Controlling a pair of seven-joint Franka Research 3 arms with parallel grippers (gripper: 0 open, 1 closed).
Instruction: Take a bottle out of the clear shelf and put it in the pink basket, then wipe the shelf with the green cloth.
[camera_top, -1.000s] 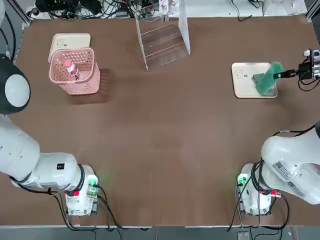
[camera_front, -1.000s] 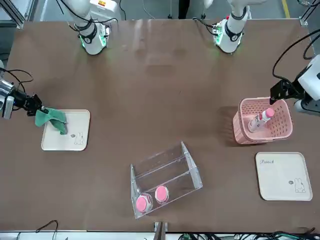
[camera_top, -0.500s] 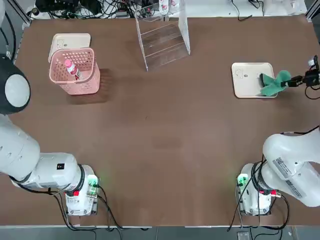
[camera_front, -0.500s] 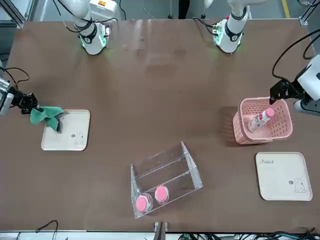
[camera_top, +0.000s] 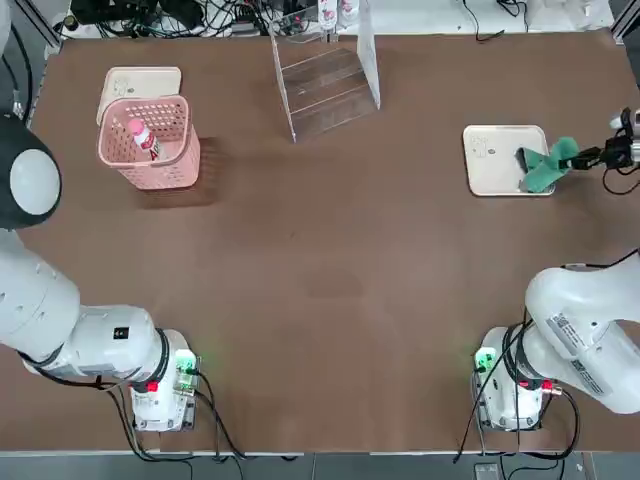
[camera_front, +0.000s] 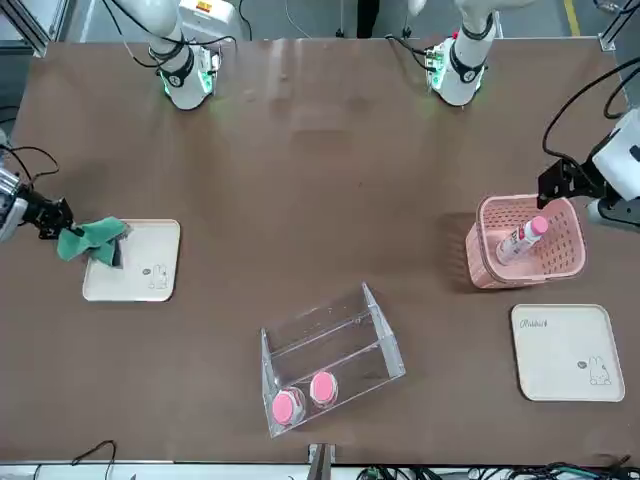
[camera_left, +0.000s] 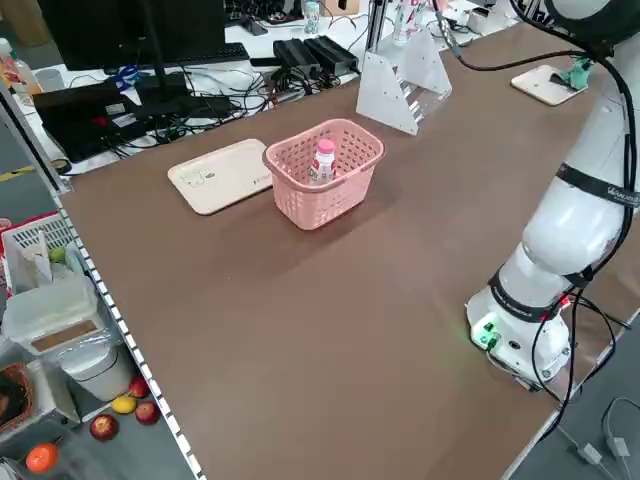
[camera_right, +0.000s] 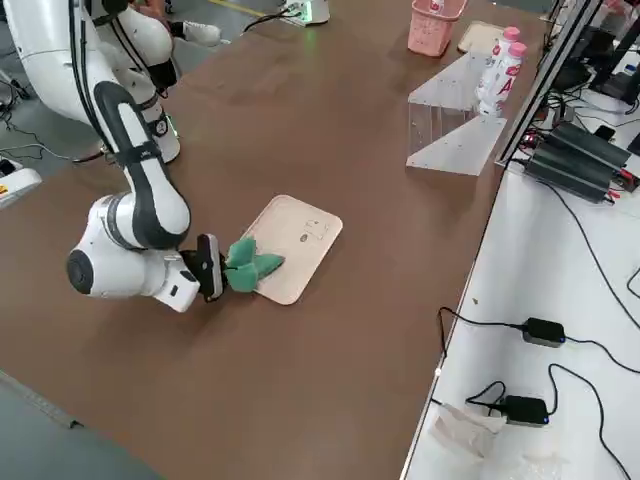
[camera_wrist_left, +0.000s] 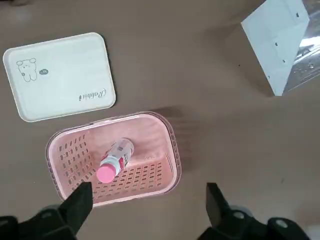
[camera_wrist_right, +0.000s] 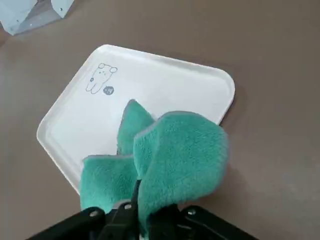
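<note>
- Brown tabletop (camera_top: 330, 260) carries everything; cables and black power units crowd the bench past its far edge.
- Right gripper (camera_top: 590, 156) is partly cut off at the overhead view's right edge; its fingers are clamped shut on the green cloth (camera_top: 545, 166). In the right wrist view the cloth (camera_wrist_right: 165, 160) bunches over the fingers and hides their tips.
- Just ahead of that gripper lies a cream tray (camera_top: 497, 160); the cloth hangs over the tray's near edge, and whether it touches the tray cannot be told.
- Left gripper (camera_wrist_left: 147, 210) hovers over the pink basket (camera_top: 150, 143) with its fingers spread wide and nothing between them. In the front view only its dark tip shows beside the basket (camera_front: 530, 240).
- Directly below that gripper, the white bottle (camera_top: 141, 136) leans inside the basket, pink cap up.
- Beyond the basket, touching its rim in the overhead view, sits a second cream tray (camera_top: 135, 80).
- Clear shelf (camera_top: 325, 75) stands between the two grippers, well apart from both, at the table's far edge; two pink-capped bottles (camera_front: 303, 397) stand at its far side, seen through the acrylic.
</note>
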